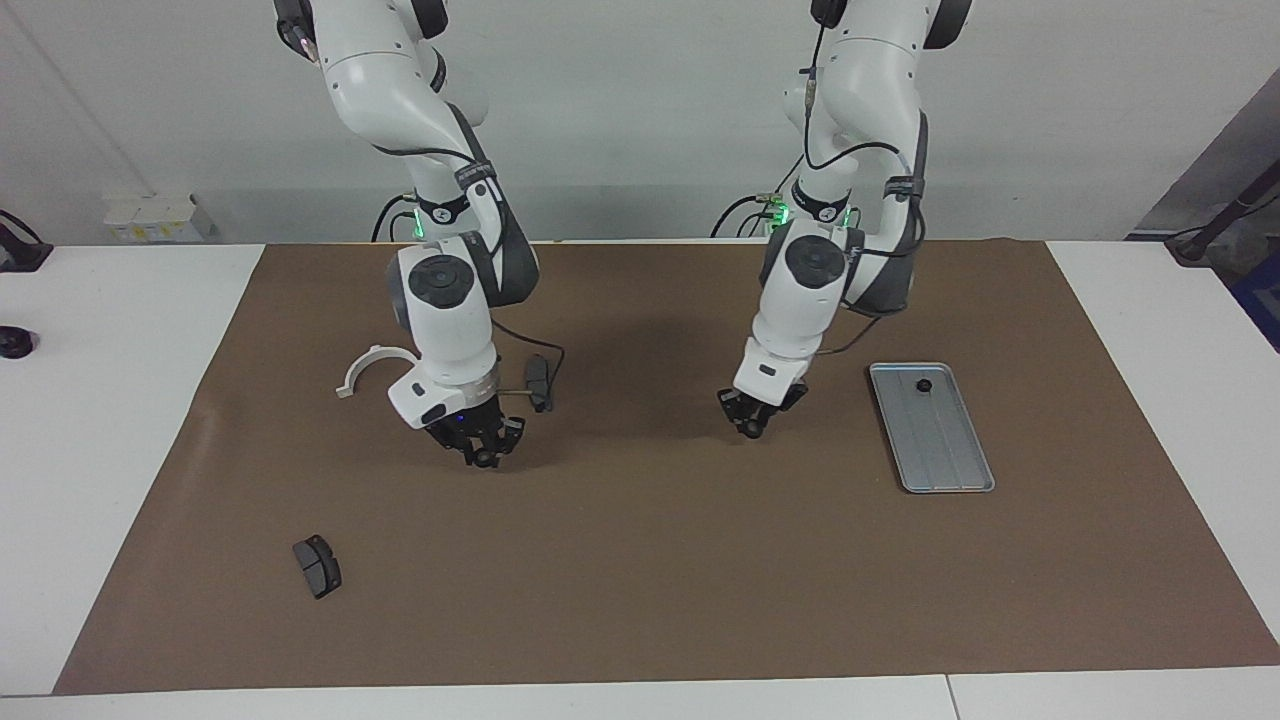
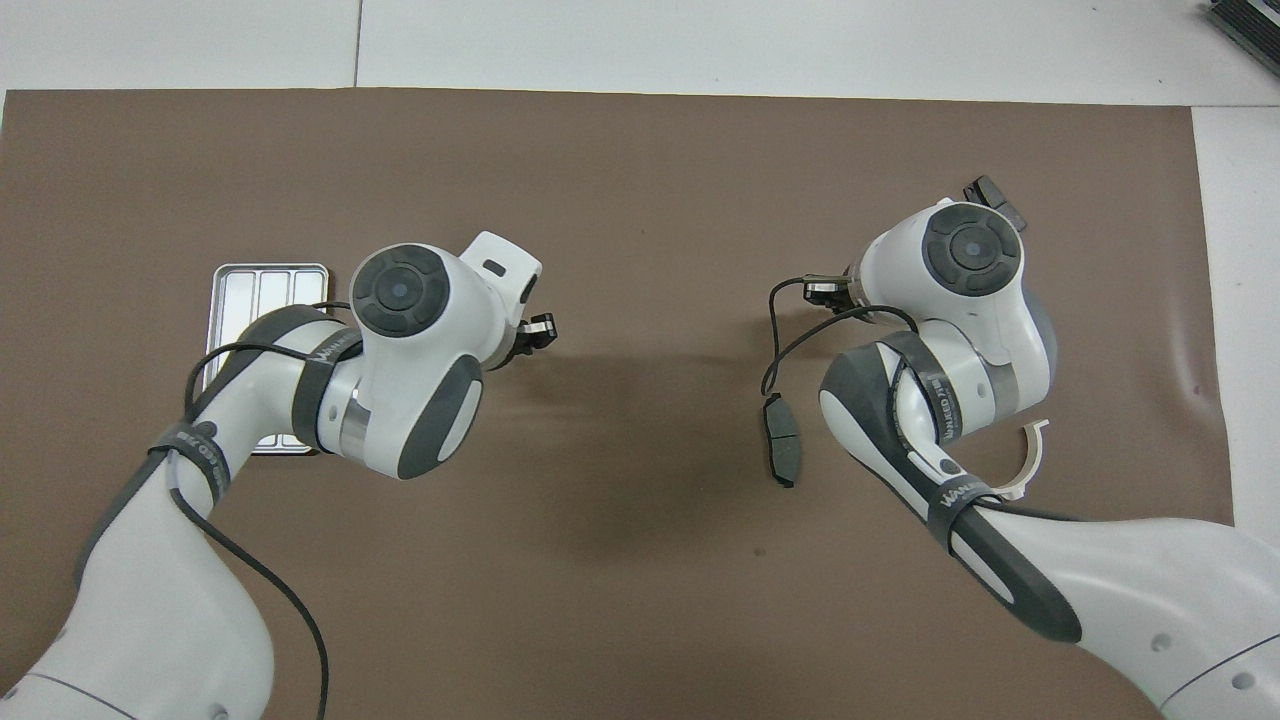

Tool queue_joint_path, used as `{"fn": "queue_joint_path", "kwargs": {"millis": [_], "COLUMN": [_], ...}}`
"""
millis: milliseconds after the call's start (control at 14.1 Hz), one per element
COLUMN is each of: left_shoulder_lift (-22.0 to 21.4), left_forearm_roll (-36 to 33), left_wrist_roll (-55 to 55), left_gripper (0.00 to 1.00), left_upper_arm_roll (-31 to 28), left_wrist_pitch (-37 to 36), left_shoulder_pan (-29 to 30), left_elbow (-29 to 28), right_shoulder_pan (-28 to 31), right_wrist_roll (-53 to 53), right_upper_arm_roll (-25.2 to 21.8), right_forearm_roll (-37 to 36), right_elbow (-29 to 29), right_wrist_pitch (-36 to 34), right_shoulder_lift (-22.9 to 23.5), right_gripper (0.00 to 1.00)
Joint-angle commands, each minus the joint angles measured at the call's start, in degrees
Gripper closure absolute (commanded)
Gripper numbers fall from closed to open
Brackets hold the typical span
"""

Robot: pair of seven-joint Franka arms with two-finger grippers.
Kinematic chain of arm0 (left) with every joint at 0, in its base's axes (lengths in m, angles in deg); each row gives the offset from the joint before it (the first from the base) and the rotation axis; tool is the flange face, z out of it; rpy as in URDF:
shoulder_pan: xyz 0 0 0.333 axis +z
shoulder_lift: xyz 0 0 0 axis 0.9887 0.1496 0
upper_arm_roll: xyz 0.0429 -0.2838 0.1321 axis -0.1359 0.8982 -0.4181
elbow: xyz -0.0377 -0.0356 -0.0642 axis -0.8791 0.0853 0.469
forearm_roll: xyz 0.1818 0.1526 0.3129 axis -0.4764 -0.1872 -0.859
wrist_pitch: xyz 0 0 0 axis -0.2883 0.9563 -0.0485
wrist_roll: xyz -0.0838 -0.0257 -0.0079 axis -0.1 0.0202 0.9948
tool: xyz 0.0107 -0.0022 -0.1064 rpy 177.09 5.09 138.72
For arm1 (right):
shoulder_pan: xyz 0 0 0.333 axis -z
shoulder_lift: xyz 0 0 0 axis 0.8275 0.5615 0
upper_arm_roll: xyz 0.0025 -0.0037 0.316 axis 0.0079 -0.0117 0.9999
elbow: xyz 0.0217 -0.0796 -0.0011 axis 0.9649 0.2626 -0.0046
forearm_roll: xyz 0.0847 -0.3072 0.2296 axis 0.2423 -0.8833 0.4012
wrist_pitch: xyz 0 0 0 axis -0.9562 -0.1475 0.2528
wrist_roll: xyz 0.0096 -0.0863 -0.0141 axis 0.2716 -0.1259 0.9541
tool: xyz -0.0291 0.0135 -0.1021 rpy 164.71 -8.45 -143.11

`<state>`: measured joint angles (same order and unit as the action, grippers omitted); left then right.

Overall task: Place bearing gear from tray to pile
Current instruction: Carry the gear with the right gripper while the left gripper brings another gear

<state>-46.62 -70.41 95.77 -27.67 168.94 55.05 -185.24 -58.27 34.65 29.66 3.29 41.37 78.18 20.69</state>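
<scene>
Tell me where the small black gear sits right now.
In the facing view, the small black gear lies in the tray, at the tray's end nearer the robots, toward the left arm's end of the table.

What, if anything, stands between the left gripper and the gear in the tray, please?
Nothing visible does. The left gripper hangs over the mat beside the tray, toward the right arm's end of the table. The gear lies uncovered at the tray's end nearer the robots; only the tray's low rim comes between them.

A brown mat (image 1: 640,560) covers the white table (image 1: 110,420) (plain white wall (image 1: 620,120) above).
</scene>
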Motion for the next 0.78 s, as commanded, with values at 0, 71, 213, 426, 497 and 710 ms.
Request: {"fn": "queue_joint_path", "kwargs": {"millis": [0,71,213,426,497,710], "left_shoulder_lift": [-0.1,-0.3,-0.6,0.0,-0.2,-0.8], "left_forearm_roll": [-0.2,-0.2,-0.6,-0.9,-0.8,-0.7], "left_wrist_roll": [3.4,3.4,3.3,-0.1,-1.1,-4.3], "left_gripper": [1.00,0.85,0.09,0.08,0.13,0.25], "left_upper_arm_roll": [-1.2,-1.2,-1.4,-1.3,-1.3,-1.1], "left_wrist_pitch": [4.0,5.5,5.2,4.9,4.9,1.1], "left_shoulder_pan": [-5.6,-6.7,-7.1,-3.3,-1.4,6.2], "left_elbow": [-3.0,-4.6,-5.5,-2.8,-2.3,0.5], "right_shoulder_pan": [5.1,7.0,10.7,13.7,14.2,15.7], "right_wrist_roll": [4.7,7.2,11.8,14.8,15.4,15.8], "right_upper_arm_roll": [1.0,1.0,1.1,1.1,1.1,1.0], "right_forearm_roll": [-0.4,-0.4,-0.3,2.0,3.2,3.6], "right_elbow": [3.7,4.1,4.8,5.2,5.3,5.3], "right_wrist_pitch": [2.1,2.4,3.6,4.8,4.8,4.8], "right_shoulder_lift": [-2.0,-2.0,-2.0,-1.6,-1.5,-1.4], "right_gripper": [1.00,1.00,1.00,1.00,1.00,0.78]}}
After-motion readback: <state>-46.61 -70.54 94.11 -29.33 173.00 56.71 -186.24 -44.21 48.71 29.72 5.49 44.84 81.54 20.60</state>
